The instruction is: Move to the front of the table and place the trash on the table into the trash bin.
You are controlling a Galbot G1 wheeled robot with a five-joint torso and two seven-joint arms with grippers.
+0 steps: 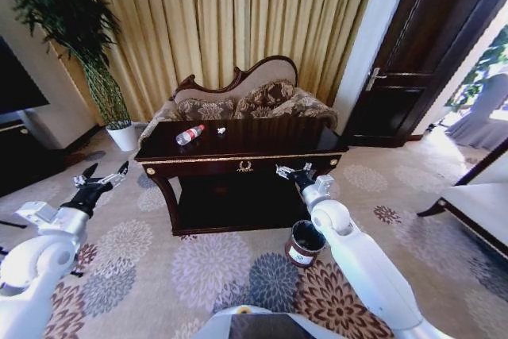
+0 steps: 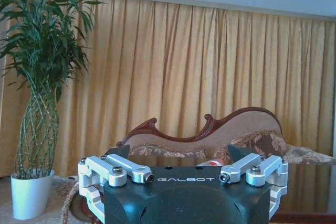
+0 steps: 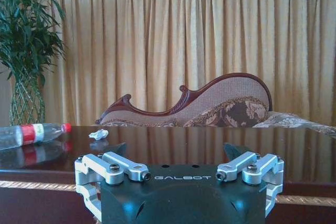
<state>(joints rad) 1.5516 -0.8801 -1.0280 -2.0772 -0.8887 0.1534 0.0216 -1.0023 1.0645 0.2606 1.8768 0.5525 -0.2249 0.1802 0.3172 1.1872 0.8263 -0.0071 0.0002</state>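
The dark glossy table (image 1: 317,142) stands ahead of me, with its gold drawer handle facing me. On its left part lies a clear bottle (image 1: 189,134) with a red cap and red-white label, and a small white scrap (image 1: 221,129) lies just right of it. The brown trash bin (image 1: 305,242) stands on the carpet by the table's front right leg. My right gripper (image 1: 292,171) hovers open at the table's front edge, above the bin. My left gripper (image 1: 101,176) hangs open left of the table. The right wrist view shows the bottle (image 3: 31,134) and scrap (image 3: 98,134) on the tabletop (image 3: 210,145).
A carved sofa (image 1: 246,93) with cushions sits behind the table, before gold curtains. A potted bamboo (image 1: 95,69) stands at the back left, beside a black TV cabinet (image 1: 20,152). A dark door (image 1: 421,61) is at the right, and another piece of furniture (image 1: 476,204) is at the far right.
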